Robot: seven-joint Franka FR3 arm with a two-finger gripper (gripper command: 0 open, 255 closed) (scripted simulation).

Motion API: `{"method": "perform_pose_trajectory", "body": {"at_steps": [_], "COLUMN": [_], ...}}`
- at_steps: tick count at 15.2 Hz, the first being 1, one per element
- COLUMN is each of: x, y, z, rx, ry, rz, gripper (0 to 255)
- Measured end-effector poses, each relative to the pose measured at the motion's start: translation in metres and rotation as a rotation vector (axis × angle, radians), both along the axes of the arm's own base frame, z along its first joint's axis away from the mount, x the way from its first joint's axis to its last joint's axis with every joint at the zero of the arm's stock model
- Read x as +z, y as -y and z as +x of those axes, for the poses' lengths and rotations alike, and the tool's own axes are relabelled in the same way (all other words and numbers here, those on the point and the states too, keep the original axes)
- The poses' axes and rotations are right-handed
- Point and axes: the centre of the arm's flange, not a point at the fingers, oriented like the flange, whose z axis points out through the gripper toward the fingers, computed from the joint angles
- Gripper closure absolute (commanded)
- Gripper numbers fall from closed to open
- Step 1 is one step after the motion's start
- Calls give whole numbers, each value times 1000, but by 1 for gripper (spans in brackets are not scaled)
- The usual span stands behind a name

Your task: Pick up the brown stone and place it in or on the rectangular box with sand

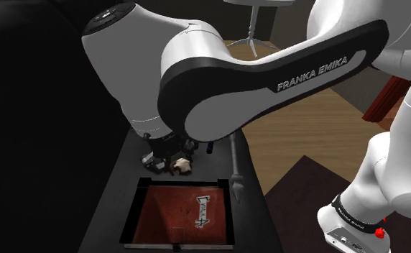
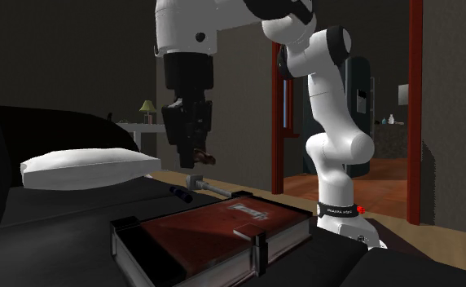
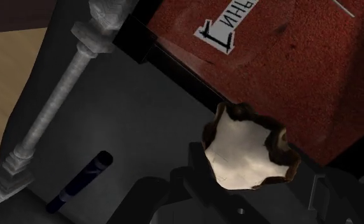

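Stone (image 3: 247,153) cream, brown-edged; box (image 3: 174,67) black, sand (image 3: 289,70) red-brown.

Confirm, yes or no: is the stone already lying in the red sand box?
No; in the second exterior view the stone hangs clasped in the hand, up in the air above the box.

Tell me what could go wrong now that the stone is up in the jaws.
The lumpy stone sits at the tips of the jaws, so it may slip on the way. It hangs near the rim of the box; let go early, it could strike the rim or miss the sand. A rod and a pen lie beside the box; a fallen stone might knock them.
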Motion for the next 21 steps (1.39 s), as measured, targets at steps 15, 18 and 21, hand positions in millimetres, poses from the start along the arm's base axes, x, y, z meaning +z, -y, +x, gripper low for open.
{"method": "perform_pose_trajectory", "body": {"at_steps": [15, 18, 21], "x": [-53, -65, -67], "y": [-27, -28, -28], "z": [-55, -56, -55], "rx": [-1, -1, -1], "ry": [0, 0, 0], "rz": [-1, -1, -1], "gripper": [255, 255, 255]}}
